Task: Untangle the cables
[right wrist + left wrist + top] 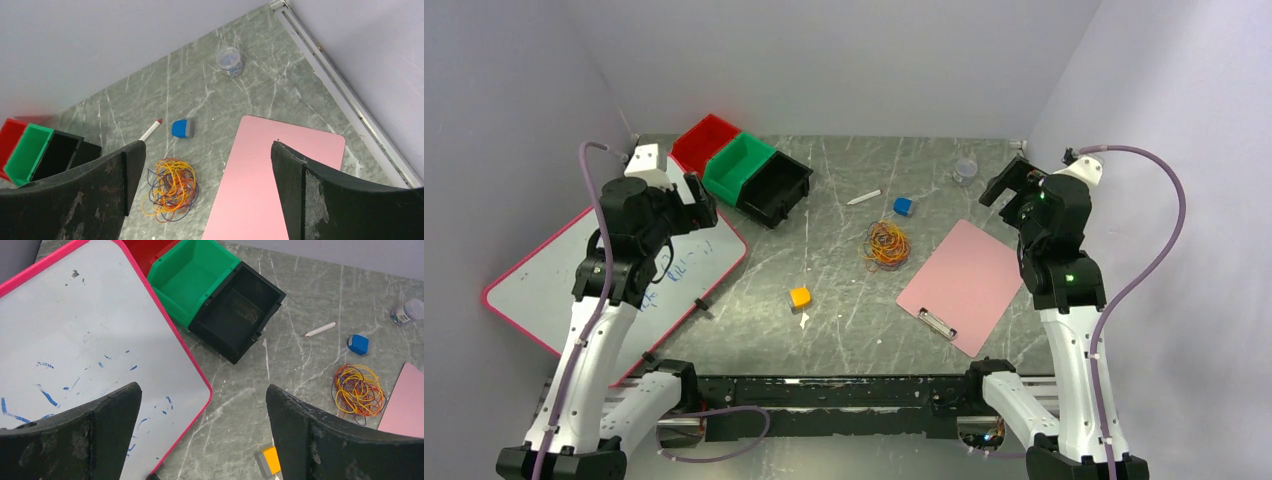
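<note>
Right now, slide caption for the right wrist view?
Open right fingers frame the tangled cables, pink clipboard lying beside them.

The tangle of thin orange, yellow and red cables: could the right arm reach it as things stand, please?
Probably yes: nothing covers the cables, the right gripper hangs open nearby, and a flat pink clipboard and a small blue block lie beside them.

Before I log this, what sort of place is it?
Probably a lab test bench: plain walls box in the table, a left arm and right arm are bolted at its near edge, and props like a green bin and tangled cables lie about.
</note>
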Controlling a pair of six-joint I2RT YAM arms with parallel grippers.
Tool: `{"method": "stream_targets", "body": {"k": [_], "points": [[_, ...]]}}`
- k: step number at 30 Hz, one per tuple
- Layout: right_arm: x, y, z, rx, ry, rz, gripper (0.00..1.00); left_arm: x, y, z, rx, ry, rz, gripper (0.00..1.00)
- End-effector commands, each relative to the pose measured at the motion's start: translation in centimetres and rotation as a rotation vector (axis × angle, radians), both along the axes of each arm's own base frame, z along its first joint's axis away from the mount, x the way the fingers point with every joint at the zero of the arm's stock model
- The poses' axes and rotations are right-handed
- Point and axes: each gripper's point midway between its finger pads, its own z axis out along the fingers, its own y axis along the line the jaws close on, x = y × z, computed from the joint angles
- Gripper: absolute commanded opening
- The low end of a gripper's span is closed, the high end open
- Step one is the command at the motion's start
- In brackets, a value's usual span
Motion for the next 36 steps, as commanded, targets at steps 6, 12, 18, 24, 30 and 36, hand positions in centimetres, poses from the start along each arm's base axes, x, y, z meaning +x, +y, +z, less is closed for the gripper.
{"method": "stream_targets", "body": {"k": [6,12,18,24,30,36], "points": [[-0.7,-1.3,0.9,-0.027,-0.025,-0.058,1.00,0.3,0.1,0.2,-0.002,-0.104,-0.011,0.99],[-0.9,-1.4,-0.2,-0.032,0.021,-0.060,1.00,0.5,0.0,-0.1,0.009,-0.097,-0.020,0.99],[-0.5,0.9,-0.6,-0.004,0.026,0.074,1.00,0.3,0.1,-1.1,0.013,-0.073,-0.015,0.99],[0.0,2.5,-1.7,0.048,0.041,0.139,1.00,0.5,0.5,-2.2,0.016,-0.014,0.012,0.99],[0.9,3.7,-2.6,0.113,0.055,0.177,1.00,-0.1,-0.5,-2.8,-0.010,-0.010,-0.042,1.00],[2.0,4.9,-3.9,0.180,0.078,0.210,1.00,-1.3,-1.4,-3.4,-0.032,-0.029,-0.095,1.00]]}}
